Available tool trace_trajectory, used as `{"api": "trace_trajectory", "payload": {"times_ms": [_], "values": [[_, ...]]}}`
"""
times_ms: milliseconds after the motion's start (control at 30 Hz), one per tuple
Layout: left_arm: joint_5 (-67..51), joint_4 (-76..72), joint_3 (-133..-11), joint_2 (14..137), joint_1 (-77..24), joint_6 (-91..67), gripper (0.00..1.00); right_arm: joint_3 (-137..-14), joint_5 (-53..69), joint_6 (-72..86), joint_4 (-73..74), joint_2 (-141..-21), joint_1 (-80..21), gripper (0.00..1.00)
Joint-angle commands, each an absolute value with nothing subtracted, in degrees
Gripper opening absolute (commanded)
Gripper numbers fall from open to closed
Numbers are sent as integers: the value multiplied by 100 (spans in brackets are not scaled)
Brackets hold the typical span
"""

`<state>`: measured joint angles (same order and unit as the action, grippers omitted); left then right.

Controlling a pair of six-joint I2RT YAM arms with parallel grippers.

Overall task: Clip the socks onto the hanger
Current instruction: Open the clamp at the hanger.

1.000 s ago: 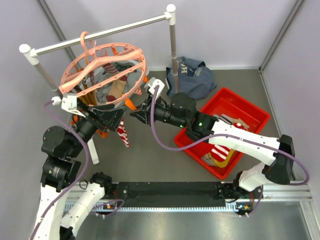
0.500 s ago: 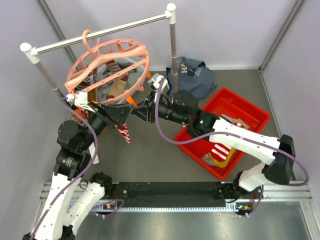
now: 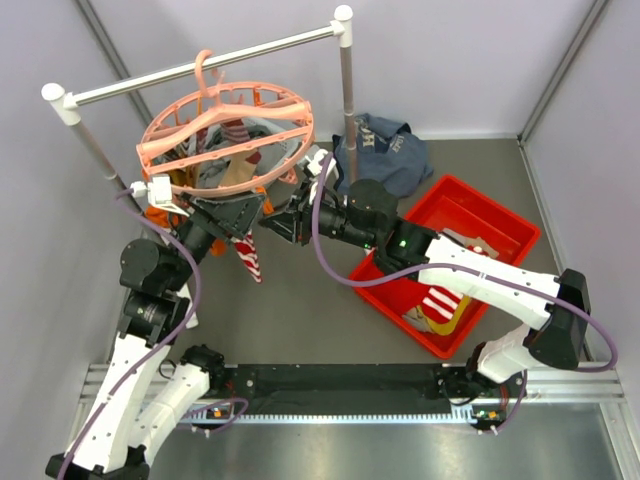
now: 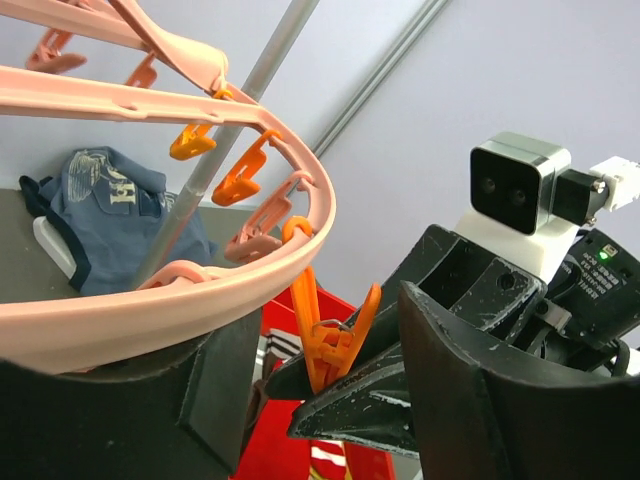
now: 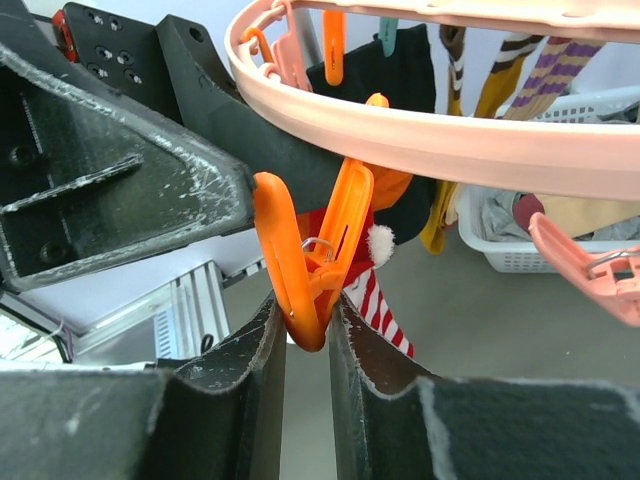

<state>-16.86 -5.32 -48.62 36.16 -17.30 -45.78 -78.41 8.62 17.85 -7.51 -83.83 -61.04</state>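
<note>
I have my right fingers [image 5: 250, 400] pinching an orange peg [image 5: 320, 240] on the hanger [image 5: 480, 140], my left fingers [image 4: 480, 400] spread beside it.

Bright, even light, soft shadows, wrist-view foregrounds slightly blurred.

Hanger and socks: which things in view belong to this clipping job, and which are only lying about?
Job:
- hanger
- peg, squeezed by the right pincer
- striped sock under the hanger
- spare socks in the red bin
- rail bearing the hanger

Lying about:
- navy garment
- white basket
</note>
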Motion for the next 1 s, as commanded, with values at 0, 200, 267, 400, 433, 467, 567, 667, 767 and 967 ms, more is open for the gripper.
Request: {"api": "trace_trajectory", "payload": {"times_ms": [0,200,267,400,433,467,567,667,767,967], "values": [[-1687,-1222,-4834,3797,-1705,-4676,59,-7901,1125,1881,-993,-8429,-6117,0],[-1828,-1161,-4764,3771,-1705,-4693,62,-7893,1081,1881,-993,-8446,-6117,0],[-1846,-1143,-4694,3674,-1705,-4737,68,-7893,1055,1881,-1002,-8446,-6117,0],[-1784,-1177,-4404,3419,-1705,-4904,69,-7893,1028,1881,-1002,-8446,-6117,0],[-1775,-1273,-4351,3315,-1705,-4974,69,-7893,1028,1881,-1002,-8446,-6108,0],[-1767,-1318,-4298,3279,-1705,-5009,70,-7893,1028,1881,-1002,-8455,-6108,0],[-1775,-1327,-4245,3261,-1705,-5045,72,-7901,1020,1872,-1011,-8464,-6117,0],[-1880,-1414,-4263,3357,-1705,-5124,76,-7928,1037,1881,-1020,-8490,-6108,0],[-1969,-1590,-4193,3410,-1714,-5553,79,-7910,1020,1890,-1046,-8499,-6117,0],[-1539,-1617,-4096,3349,-1705,-5757,77,-7954,1063,1907,-1081,-8587,-6117,0]]}}
